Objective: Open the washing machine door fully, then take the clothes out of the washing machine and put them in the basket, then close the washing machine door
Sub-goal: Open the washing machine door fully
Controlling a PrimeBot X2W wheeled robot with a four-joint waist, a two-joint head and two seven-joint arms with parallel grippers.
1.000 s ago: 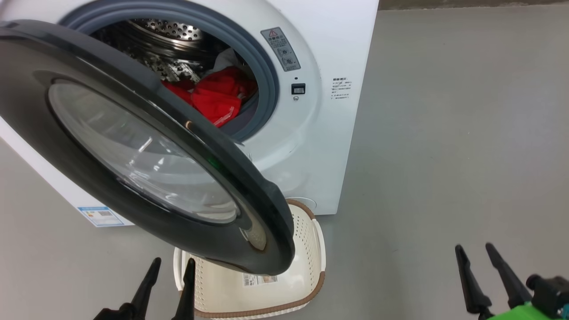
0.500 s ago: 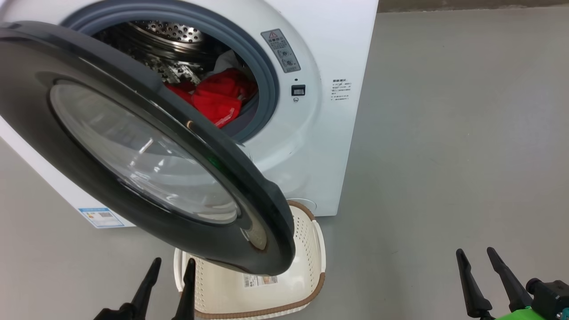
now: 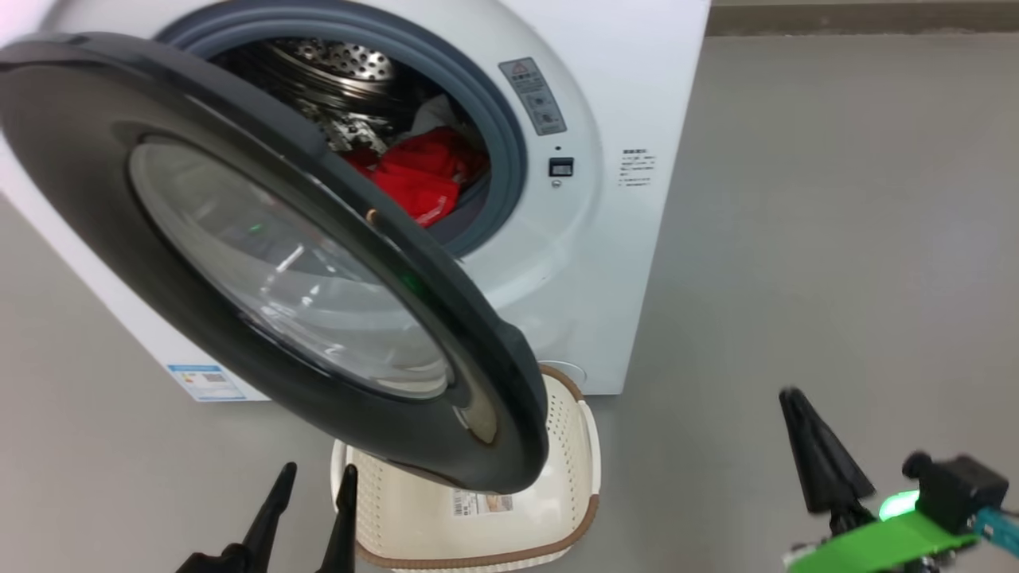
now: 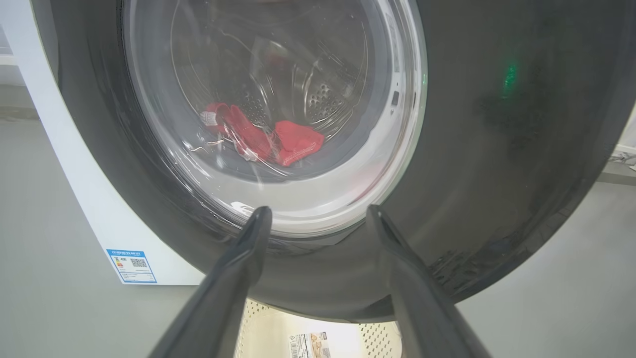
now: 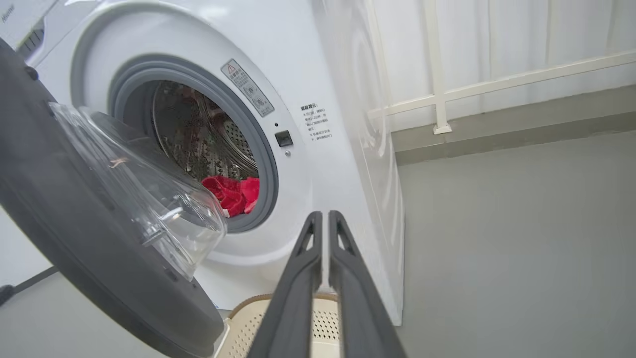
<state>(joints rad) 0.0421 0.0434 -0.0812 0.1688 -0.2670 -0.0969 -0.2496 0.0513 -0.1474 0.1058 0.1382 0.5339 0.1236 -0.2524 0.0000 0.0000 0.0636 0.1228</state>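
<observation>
From my seat, the large round washing machine door (image 3: 271,263), a glossy black rim around a bulging clear glass bowl, hangs partly open and blocks much of the big white washing machine (image 3: 605,263). Past its edge I see the bright red clothes (image 3: 418,179) lying low in the perforated steel drum (image 3: 342,68), part of the heap hidden. The small cream perforated plastic basket (image 3: 569,446) sits on the grey floor (image 3: 796,239) just before the machine, its far end covered by the door's lower rim. My left gripper (image 3: 318,471) hovers below the door, fingers apart, empty. My right gripper (image 5: 325,216) is blurred in the head view; its wrist view shows the fingers together but for a thin slit, gripping nothing
</observation>
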